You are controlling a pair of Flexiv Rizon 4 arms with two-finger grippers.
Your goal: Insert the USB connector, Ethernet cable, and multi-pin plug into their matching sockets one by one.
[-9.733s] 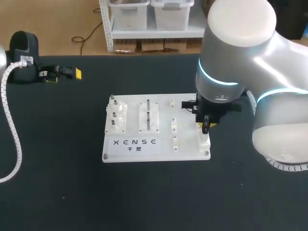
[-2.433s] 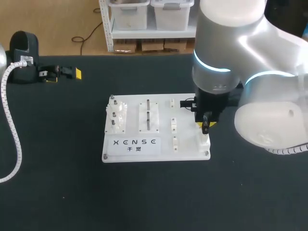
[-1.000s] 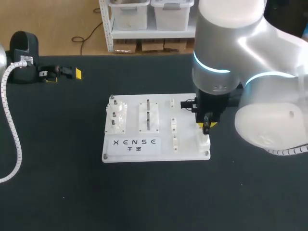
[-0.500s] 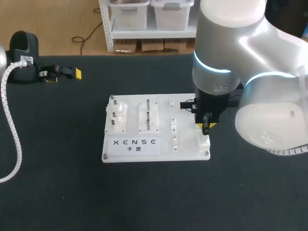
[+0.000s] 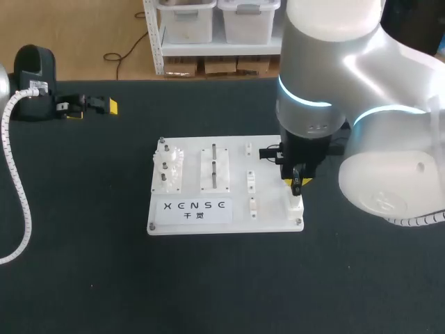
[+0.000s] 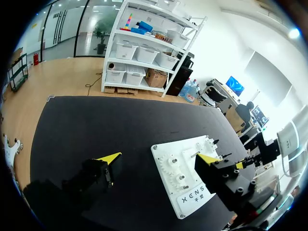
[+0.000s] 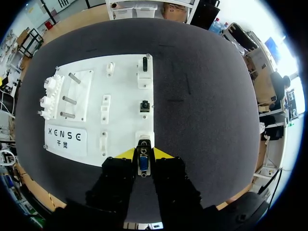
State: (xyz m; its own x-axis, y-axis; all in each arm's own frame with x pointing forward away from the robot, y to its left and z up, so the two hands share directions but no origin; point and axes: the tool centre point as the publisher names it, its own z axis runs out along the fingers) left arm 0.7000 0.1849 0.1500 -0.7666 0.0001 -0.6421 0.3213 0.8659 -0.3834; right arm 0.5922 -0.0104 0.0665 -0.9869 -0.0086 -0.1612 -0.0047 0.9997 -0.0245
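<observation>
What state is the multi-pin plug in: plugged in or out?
Plugged in: the right gripper grips the multi-pin plug, which sits in the white socket.

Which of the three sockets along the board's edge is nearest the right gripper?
The white socket at the board's corner, with the right gripper holding the plug in it; the two dark-centred ones lie farther along.

The only print stands on the flat white plastic board [image 5: 270,205] that lies on the black counter [image 5: 83,264]. A white rectangular label [image 5: 195,209] sits along the board's near edge, toward my left. It bears one row of five dark capital letters, widely spaced, with two smaller Chinese characters centred beneath them. The same label [image 7: 66,137] shows in the right wrist view, and part of it [image 6: 195,197] in the left wrist view.
</observation>
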